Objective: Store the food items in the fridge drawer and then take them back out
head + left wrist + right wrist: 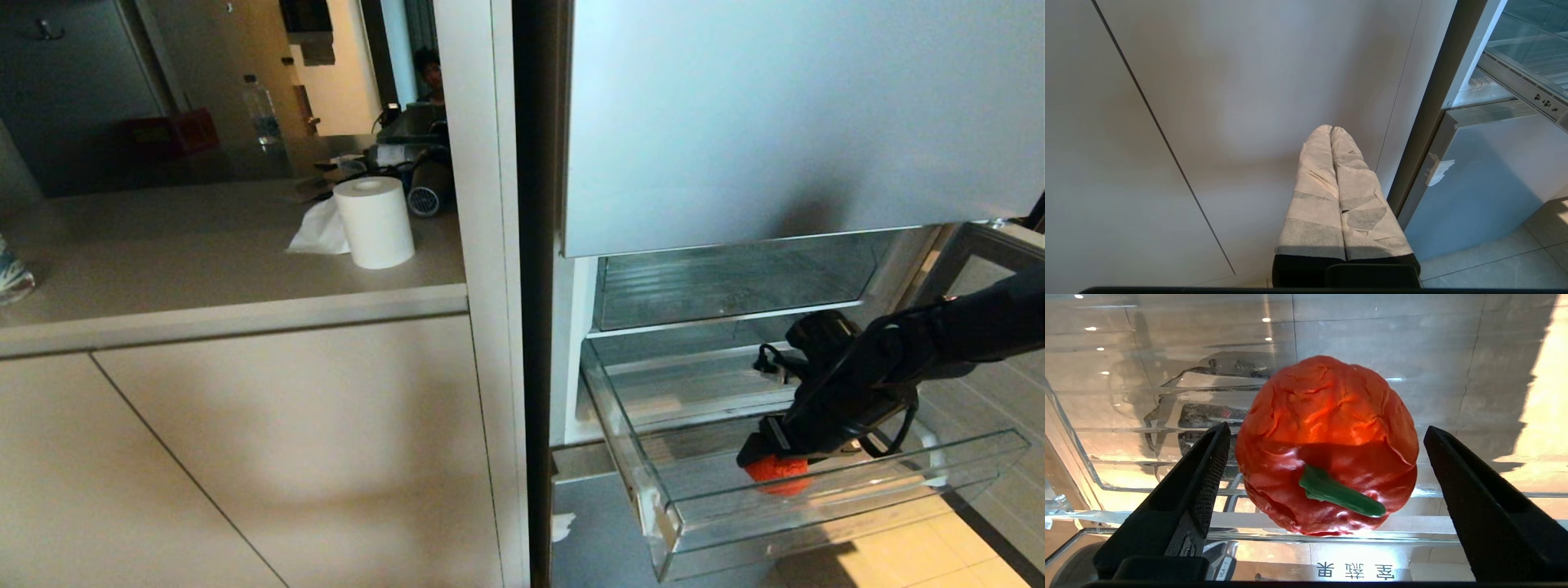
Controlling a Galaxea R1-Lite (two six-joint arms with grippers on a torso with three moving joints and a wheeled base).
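Note:
A bright red pepper-like food item (781, 475) with a green stem (1341, 492) lies on the bottom of the clear fridge drawer (645, 457), close to its front wall. The drawer is pulled out. My right gripper (771, 456) reaches down into it and stands open around the red piece (1331, 416). Both black fingers are close to it, each with a small gap. My left gripper (1331, 129) is parked low in front of a cabinet door, its taped fingers shut with nothing between them.
The silver-blue fridge door panel (775, 114) hangs above the drawer, with a second clear bin (718, 282) behind. A counter (204, 245) on the left carries a paper roll (375, 220) and a bottle (261, 110). A person (429, 73) sits far back.

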